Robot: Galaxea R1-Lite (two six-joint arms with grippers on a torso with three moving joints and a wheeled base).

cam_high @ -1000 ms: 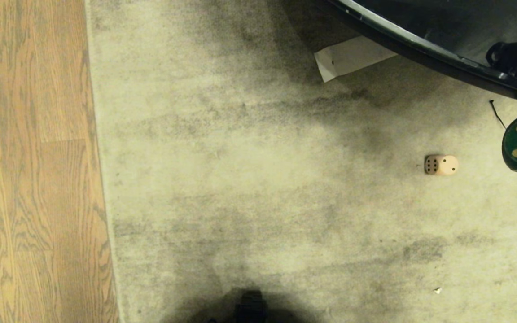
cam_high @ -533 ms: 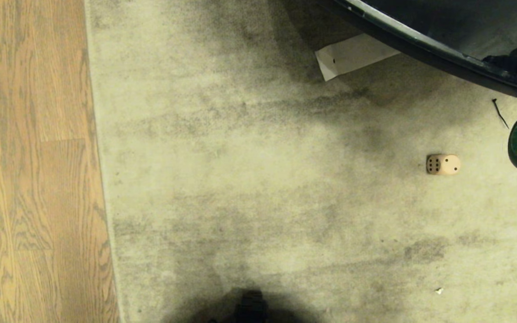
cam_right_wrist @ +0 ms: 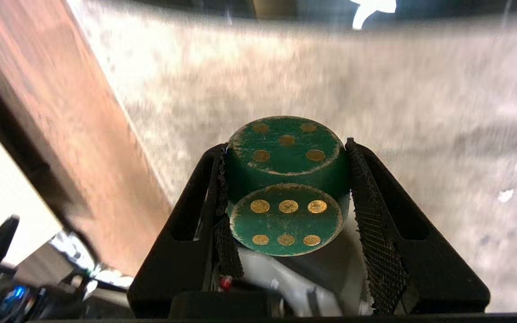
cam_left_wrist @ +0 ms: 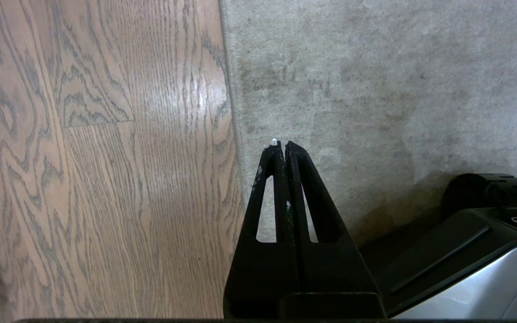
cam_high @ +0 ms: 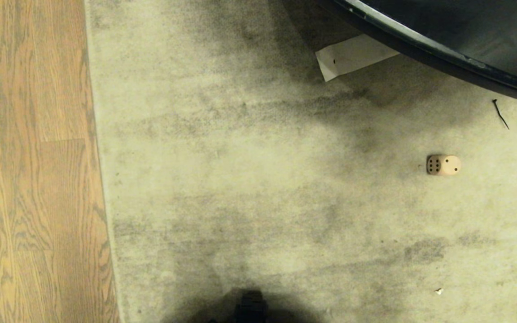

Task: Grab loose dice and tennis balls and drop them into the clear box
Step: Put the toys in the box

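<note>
A: The dark green die [cam_right_wrist: 287,184] sits clamped between the two black fingers of the right gripper [cam_right_wrist: 285,148], near the middle of the right wrist view. Its five-pip face shows above its six-pip face, pips yellow.

B: And in the head view?

A: Only a dark sliver shows at the right edge, a bit below mid-height. I cannot tell what it is. The gripper itself is not seen there.

B: How wide are the right jaws?

A: About half open, with the textured pads pressed on opposite sides of the die. The carpet behind it is smeared.

B: Any other dice?

A: A cream die [cam_high: 443,164] with dark pips lies on the grey carpet [cam_high: 249,179] at the right of the head view, a little above mid-height. Its six-pip face points toward the frame's left.

B: The left arm?

A: The left gripper [cam_left_wrist: 281,144] hangs at the lower centre of its wrist view, fingers pressed together with nothing between them. It is above the line where the carpet meets the wood floor [cam_left_wrist: 83,179].

B: Anything else around?

A: A white paper sheet [cam_high: 352,56] lies at the upper right of the head view, partly under a dark curved rim [cam_high: 420,45]. A thin black scrap [cam_high: 500,114] lies just below that rim.
</note>
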